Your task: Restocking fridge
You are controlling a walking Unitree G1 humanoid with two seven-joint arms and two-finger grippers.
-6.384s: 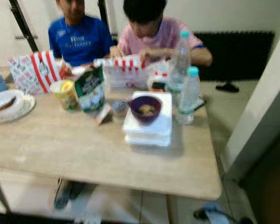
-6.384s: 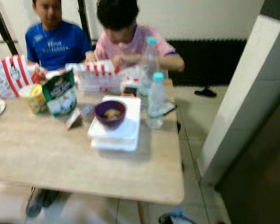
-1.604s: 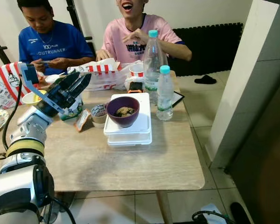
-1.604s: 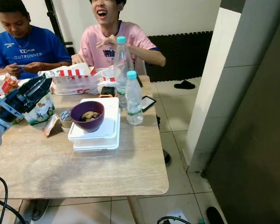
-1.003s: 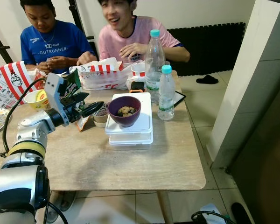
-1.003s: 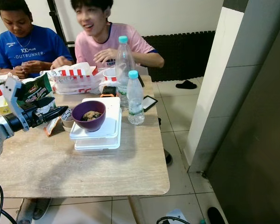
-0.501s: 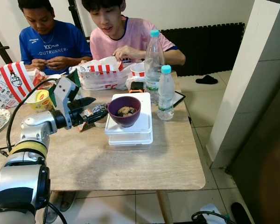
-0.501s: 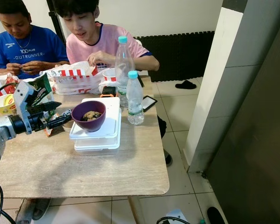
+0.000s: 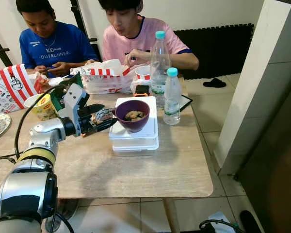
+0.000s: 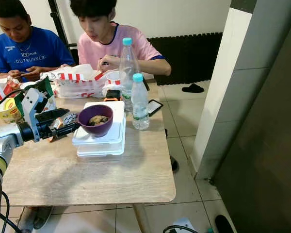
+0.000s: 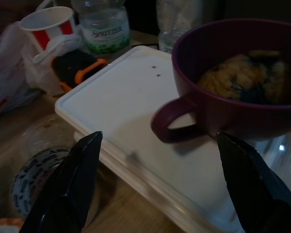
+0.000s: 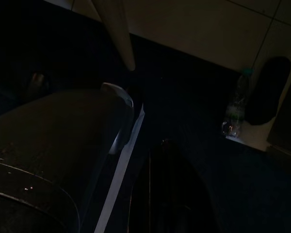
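The left gripper [image 11: 155, 145] has been travelling across the table toward the purple bowl [image 9: 132, 115] over the last second and a half, coming up from a low pose and levelling out; it is now reaching in level above the table, with its tips just short of the bowl's side. Its two black fingers [image 11: 72, 184] are standing wide apart and holding nothing, and in the left wrist view they are framing the bowl's small handle [image 11: 167, 125], which is sitting between them but not yet touched.

The bowl, with some food in it, is resting on a stack of white lidded containers [image 9: 134, 138] near the middle of the wooden table [image 9: 136, 174]. Just beside the gripper a small taped tub [image 11: 34, 167] is sitting on the table. Beyond the stack two water bottles [image 9: 171, 97] are standing upright, with striped takeaway bags [image 9: 104, 77] and a noodle cup [image 9: 42, 106] further back. Two people are sitting at the far side, busy with their own things.

The right gripper is hanging idle in a very dark view, and I cannot tell how its fingers are set.

As for restocking, it appears to be only starting: nothing is picked up yet, and closing on the bowl, lifting it and carrying it off are all still to come.
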